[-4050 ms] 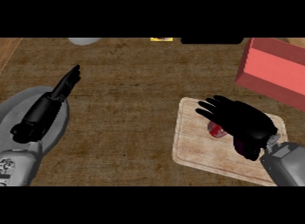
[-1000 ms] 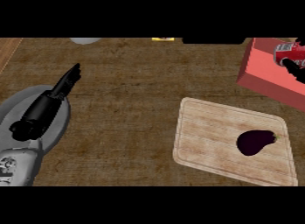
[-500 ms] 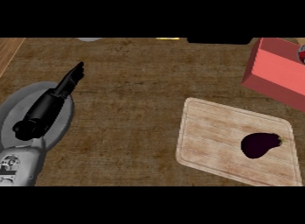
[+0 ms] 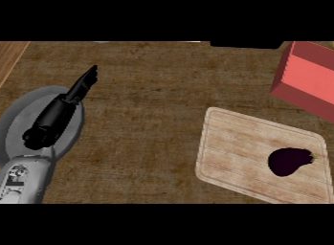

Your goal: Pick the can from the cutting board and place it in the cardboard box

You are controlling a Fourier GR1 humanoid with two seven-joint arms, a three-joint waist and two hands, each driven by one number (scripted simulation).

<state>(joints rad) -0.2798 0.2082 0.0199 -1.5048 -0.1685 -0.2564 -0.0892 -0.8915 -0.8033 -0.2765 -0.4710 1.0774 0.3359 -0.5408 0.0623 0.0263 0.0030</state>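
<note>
The light wooden cutting board [image 4: 236,143] lies at the right of the counter, and no can stands on it. A dark purple aubergine [image 4: 289,161] rests on its right half. The red box [image 4: 307,81] sits at the upper right, cut off by the view's edge, with its inside partly in view. Only a sliver of the can shows at the right edge. My left hand [image 4: 81,86] rests at the left with straight fingers pointing up, open and holding nothing. My right hand is out of view.
A grey plate [image 4: 10,125] lies under my left forearm at the left. A black object [image 4: 243,44] sits at the counter's far edge. A lighter wood strip [image 4: 0,62] runs along the far left.
One second ago my right hand held the red can over the box at the upper right. The hand has since let the can go into the box and slid out past the right edge. The left hand stayed put.
</note>
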